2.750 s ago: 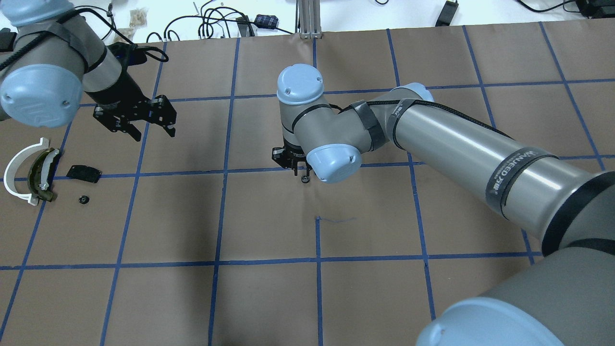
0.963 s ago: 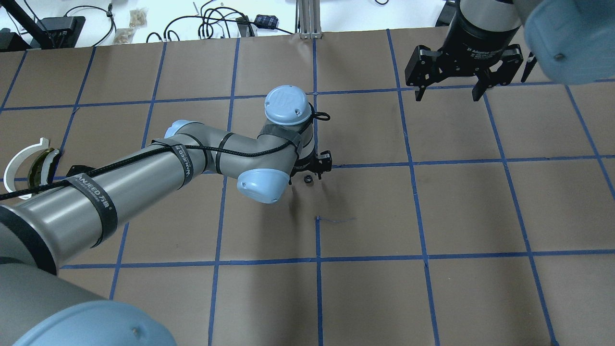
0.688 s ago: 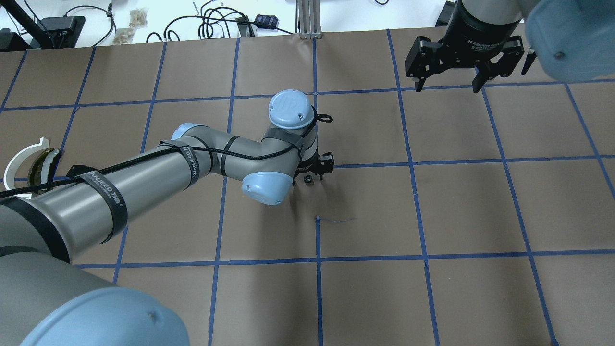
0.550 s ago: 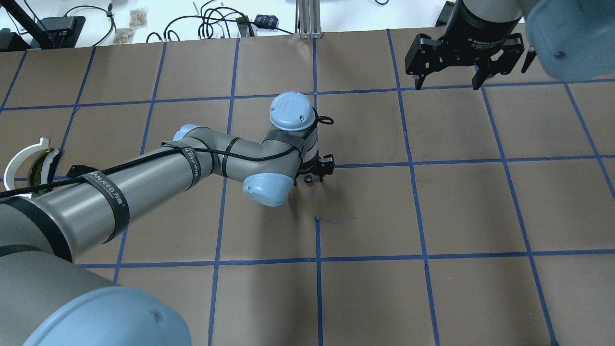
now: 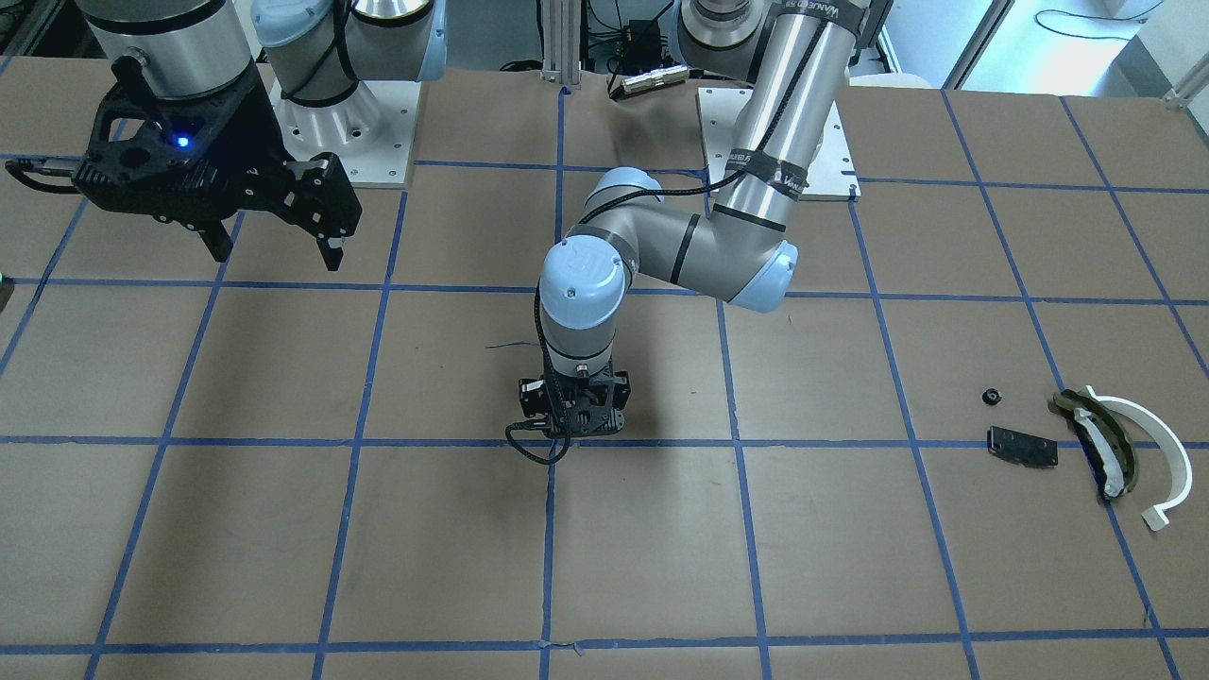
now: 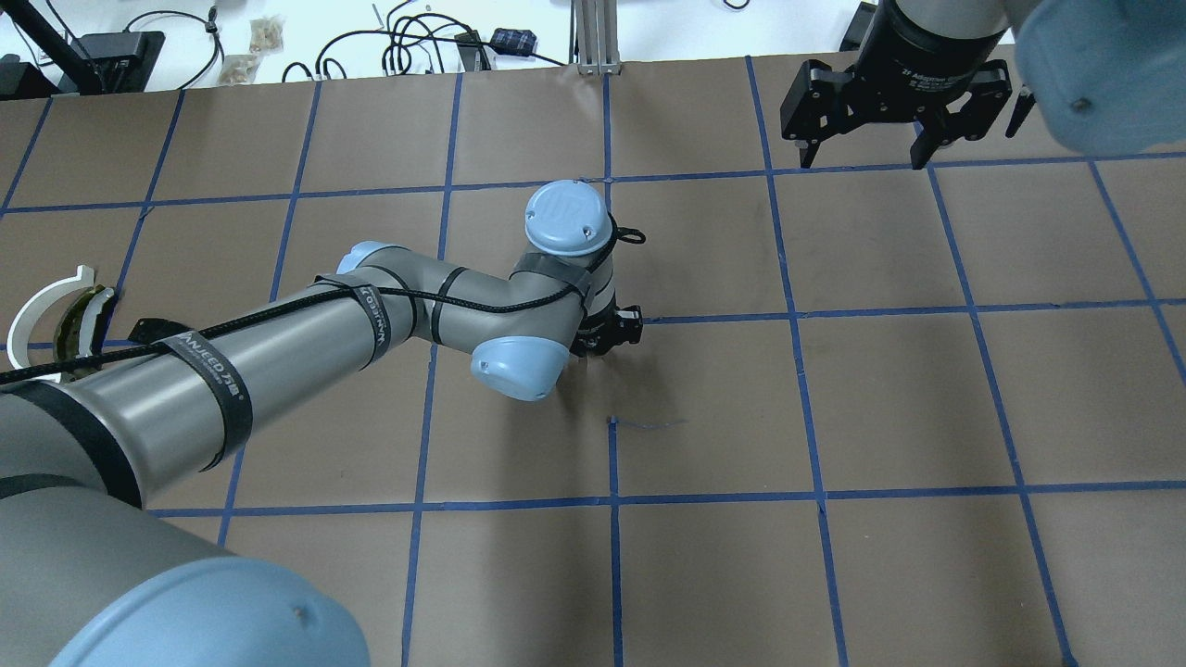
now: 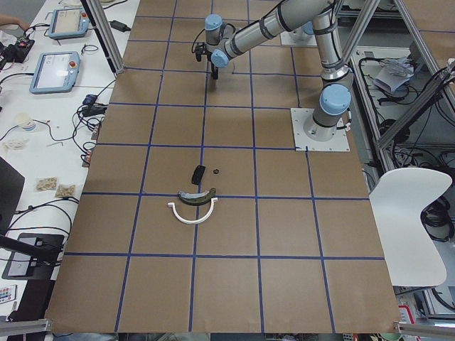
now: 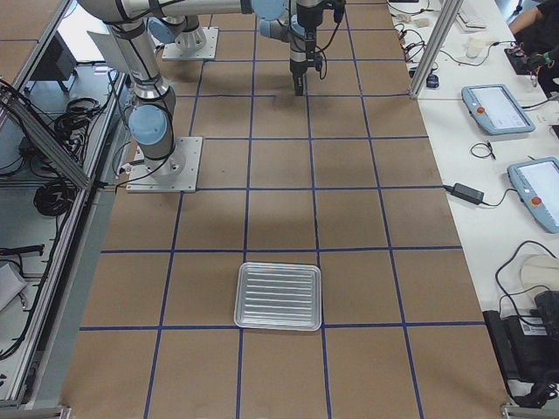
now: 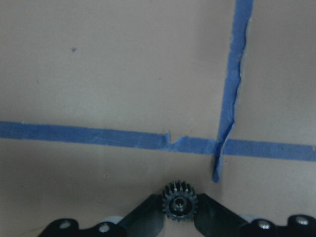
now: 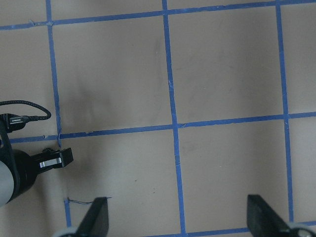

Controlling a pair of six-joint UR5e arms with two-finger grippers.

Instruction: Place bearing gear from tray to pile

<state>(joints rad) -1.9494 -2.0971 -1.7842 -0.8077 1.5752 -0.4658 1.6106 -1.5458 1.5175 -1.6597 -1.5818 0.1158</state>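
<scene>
Two things differ vs a few secs ago. First, the right gripper (image 6: pixel 864 153) no longer sits over the ctr of the tabletop (image 6: pixel 834 556). It has pulled back to approx 1 o'clock in the overhead view, raised, fingers spread wide w/ nothing between them. Second, the left gripper (image 5: pixel 572 427), which hung near the pile at 9 o'clock, has swung in to the ctr and come down on the bearing gear (image 9: pixel 179 201). Half a sec ago the gear showed just beside the gripper in the overhead view; now it's hidden there under the wrist. The left wrist cam shows why: both fingers (image 9: pixel 147 213) press on the gear's teeth, one at 9 o'clock and one at 3, so it's pinched, bore facing up. By my read it's not yet lifted off the paper.

For the task: the grasp looks made; lift, carry and release at the pile remain. The pile lies well apart from the gear: white arc strip (image 5: pixel 1166 453), olive curved piece (image 5: pixel 1100 444) just beside it on the inner side, black plate (image 5: pixel 1022 446) near, and a small black part (image 5: pixel 991 396) by the plate. The tray (image 8: pixel 279 264) sits toward the tabletop's end on the robot's right.

Pose: the left arm is stretched out over the tabletop, elbow high, forearm sloping down, wrist bent so the gripper points straight down. The right arm is held high, its gripper also facing down.
</scene>
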